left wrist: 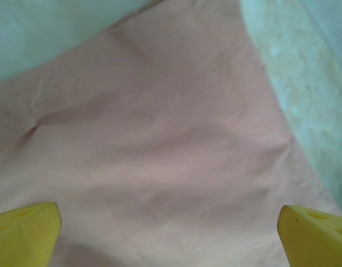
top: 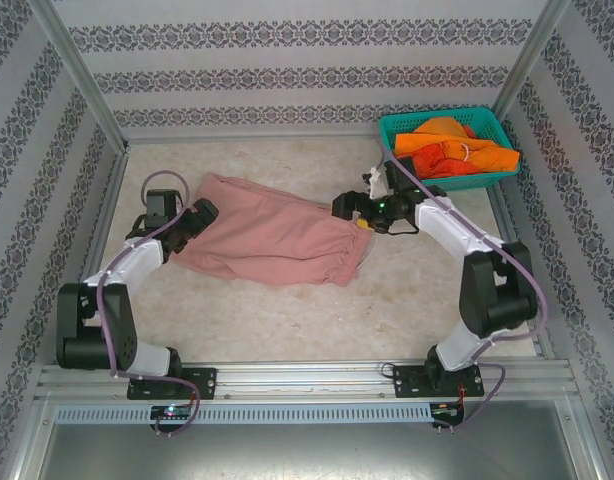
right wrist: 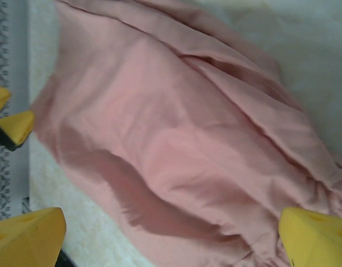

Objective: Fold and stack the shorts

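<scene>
- While the teal basket sits at the table's far right corner, it holds a bunched heap of orange shorts with a white drawstring on top; how many pieces, I cannot tell.
- Pink shorts lie spread on the table's middle, outside the basket.
- Left gripper hangs over the pink shorts' left end, its yellow fingertips spread wide, gripping nothing.
- Right gripper hovers by the gathered right end, between the pink shorts and the basket, fingers likewise spread and empty.
</scene>
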`<move>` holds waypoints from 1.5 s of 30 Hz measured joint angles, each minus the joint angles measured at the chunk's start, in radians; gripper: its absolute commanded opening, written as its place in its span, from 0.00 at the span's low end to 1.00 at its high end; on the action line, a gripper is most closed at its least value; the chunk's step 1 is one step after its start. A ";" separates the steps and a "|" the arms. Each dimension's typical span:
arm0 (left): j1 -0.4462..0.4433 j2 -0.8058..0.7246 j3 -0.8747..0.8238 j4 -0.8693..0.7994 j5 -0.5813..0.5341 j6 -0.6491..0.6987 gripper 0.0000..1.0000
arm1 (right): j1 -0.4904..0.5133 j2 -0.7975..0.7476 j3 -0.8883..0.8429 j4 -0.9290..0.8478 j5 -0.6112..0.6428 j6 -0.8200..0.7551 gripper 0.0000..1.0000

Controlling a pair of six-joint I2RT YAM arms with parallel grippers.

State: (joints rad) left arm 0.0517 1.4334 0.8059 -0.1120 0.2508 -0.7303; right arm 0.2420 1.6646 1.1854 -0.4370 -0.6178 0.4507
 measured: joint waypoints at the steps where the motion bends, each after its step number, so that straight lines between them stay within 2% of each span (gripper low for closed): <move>1: 0.000 0.010 -0.004 0.004 0.000 0.000 1.00 | 0.000 0.022 0.000 0.000 0.008 0.000 0.98; 8: 0.000 0.032 -0.012 0.022 -0.005 0.007 1.00 | -0.019 0.176 0.000 0.019 0.050 -0.002 0.98; 13: -0.002 -0.061 -0.027 0.002 -0.020 0.029 1.00 | -0.031 0.185 0.001 0.023 0.053 -0.012 0.98; 16: -0.015 -0.181 -0.009 -0.022 -0.018 0.057 0.97 | -0.031 0.098 -0.008 0.015 0.077 -0.029 0.98; 19: -0.067 -0.272 0.053 -0.034 -0.013 0.089 0.91 | -0.034 -0.070 -0.032 0.012 0.109 -0.057 0.98; 21: -0.139 -0.308 0.103 -0.027 -0.005 0.110 0.86 | -0.043 -0.214 -0.053 0.015 0.129 -0.074 0.98; 24: -0.292 -0.304 0.165 0.006 0.024 0.130 0.74 | -0.071 -0.401 -0.100 0.029 0.151 -0.088 0.98; 29: -0.522 -0.106 0.269 0.044 0.077 0.142 0.56 | -0.132 -0.552 -0.241 0.029 0.185 -0.071 0.98; 33: -0.632 0.119 0.343 0.058 0.123 0.122 0.49 | -0.197 -0.566 -0.365 0.024 0.183 -0.023 0.98; 38: -0.681 0.355 0.380 0.087 0.156 0.073 0.42 | -0.209 -0.541 -0.421 0.048 0.136 0.031 0.97; 45: -0.678 0.557 0.387 0.113 0.144 0.025 0.38 | -0.161 -0.357 -0.442 0.158 0.093 0.134 0.92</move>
State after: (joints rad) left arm -0.6262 1.9907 1.1931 0.0006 0.3946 -0.7055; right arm 0.0814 1.3071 0.7437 -0.2794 -0.5247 0.5850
